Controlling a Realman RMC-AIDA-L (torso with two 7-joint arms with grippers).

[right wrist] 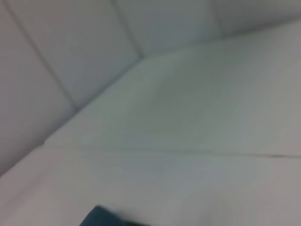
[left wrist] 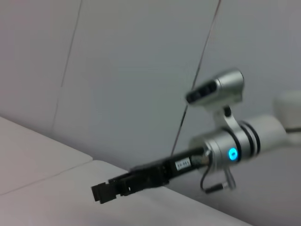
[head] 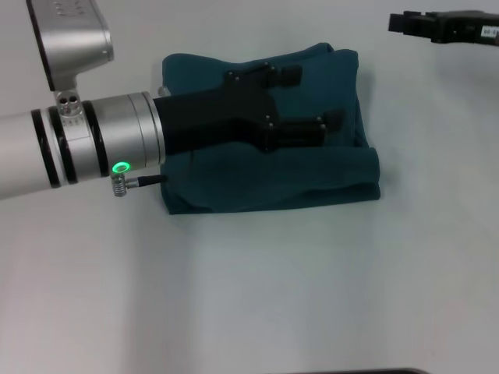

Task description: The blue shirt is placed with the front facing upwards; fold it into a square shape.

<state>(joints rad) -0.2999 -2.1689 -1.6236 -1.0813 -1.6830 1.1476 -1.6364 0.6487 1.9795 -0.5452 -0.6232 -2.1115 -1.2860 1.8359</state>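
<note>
Left claw (head: 312, 100) hangs spread open over the folded blue shirt (head: 312, 175), hiding its middle. Bare worktop (head: 257, 296) rings the shirt's edges; the right claw (head: 409, 23), cut off far right, is empty and nearly closed.

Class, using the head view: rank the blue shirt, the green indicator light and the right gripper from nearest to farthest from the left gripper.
1. The blue shirt: directly beneath the left gripper.
2. The green indicator light: back on the left arm's wrist, on the left.
3. The right gripper: at the far right corner, off the shirt.
</note>
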